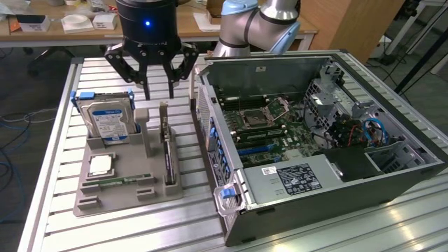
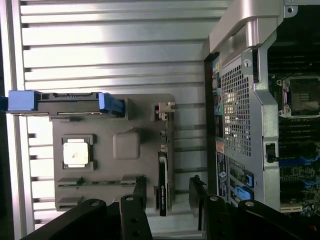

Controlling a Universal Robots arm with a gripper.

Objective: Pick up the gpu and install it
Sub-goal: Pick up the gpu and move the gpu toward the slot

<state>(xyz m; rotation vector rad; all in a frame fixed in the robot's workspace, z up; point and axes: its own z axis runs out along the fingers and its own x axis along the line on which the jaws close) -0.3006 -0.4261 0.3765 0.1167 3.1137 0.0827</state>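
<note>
– Fingers [image 2: 140, 192] first: how do they stand?
– Part open, holding nothing. The gripper [image 1: 159, 95] hangs above the grey holder tray [image 1: 119, 202], clear of everything in it.
– And around it, biggest down?
– The slatted metal table [image 1: 105, 233] carries it all. The open computer case [image 1: 315, 131] lies on its side at the exterior view's right, motherboard showing. The tray sits just beside it, with a blue-railed hard drive [image 1: 108, 119] upright in it.
– The gpu?
– The gpu [image 1: 168, 155] stands on edge in the tray's slot nearest the case; the wrist view shows it between the fingers. Smaller still, a square processor [image 1: 102, 165] lies flat and a green memory stick [image 1: 120, 181] stands on edge.
</note>
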